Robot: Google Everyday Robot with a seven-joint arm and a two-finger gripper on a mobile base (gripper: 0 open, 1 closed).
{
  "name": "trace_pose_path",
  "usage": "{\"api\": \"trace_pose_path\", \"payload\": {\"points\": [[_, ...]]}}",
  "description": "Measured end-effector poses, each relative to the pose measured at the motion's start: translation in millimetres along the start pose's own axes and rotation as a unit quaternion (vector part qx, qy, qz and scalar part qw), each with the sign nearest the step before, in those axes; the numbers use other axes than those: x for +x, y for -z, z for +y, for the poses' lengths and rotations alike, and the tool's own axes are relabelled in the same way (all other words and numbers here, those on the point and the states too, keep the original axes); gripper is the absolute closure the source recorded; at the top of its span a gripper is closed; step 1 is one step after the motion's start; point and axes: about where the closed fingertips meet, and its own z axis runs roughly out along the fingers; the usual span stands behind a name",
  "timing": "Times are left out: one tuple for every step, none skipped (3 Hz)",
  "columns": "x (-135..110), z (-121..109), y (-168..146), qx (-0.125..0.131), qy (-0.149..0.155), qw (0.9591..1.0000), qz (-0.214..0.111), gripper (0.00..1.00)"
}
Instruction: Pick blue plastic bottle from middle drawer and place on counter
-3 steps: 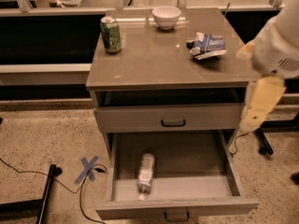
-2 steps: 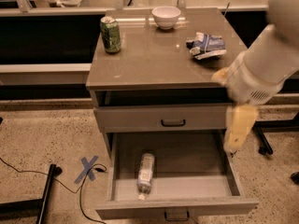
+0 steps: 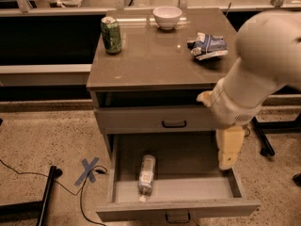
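The blue plastic bottle [image 3: 146, 173] lies on its side in the open middle drawer [image 3: 178, 209], left of centre, with its white cap toward the drawer front. My gripper [image 3: 230, 150] hangs down from the big white arm [image 3: 254, 79] over the drawer's right side, well to the right of the bottle and apart from it. It holds nothing that I can see. The counter [image 3: 150, 62] is the glossy grey-brown cabinet top above.
On the counter stand a green soda can [image 3: 111, 34] at the back left, a white bowl [image 3: 167, 17] at the back and a crumpled blue snack bag [image 3: 207, 46] at the right. The top drawer [image 3: 174, 120] is slightly open. A blue tape cross [image 3: 89, 169] and cables lie on the floor at left.
My arm has swung left and down from beside the cabinet's right edge, so the gripper now hangs over the right part of the open drawer. The bottle has not moved.
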Motion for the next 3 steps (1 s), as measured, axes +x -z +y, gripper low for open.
{"api": "trace_pose_path", "payload": {"points": [[-9.0,17.9,-56.5,-0.013,0.108,0.9941,0.001,0.00],[-11.4,18.7,-59.7,-0.011,0.150,0.9886,0.000,0.00],[-13.9,17.6,-64.3,-0.011,0.154,0.9870,0.045,0.00]]}}
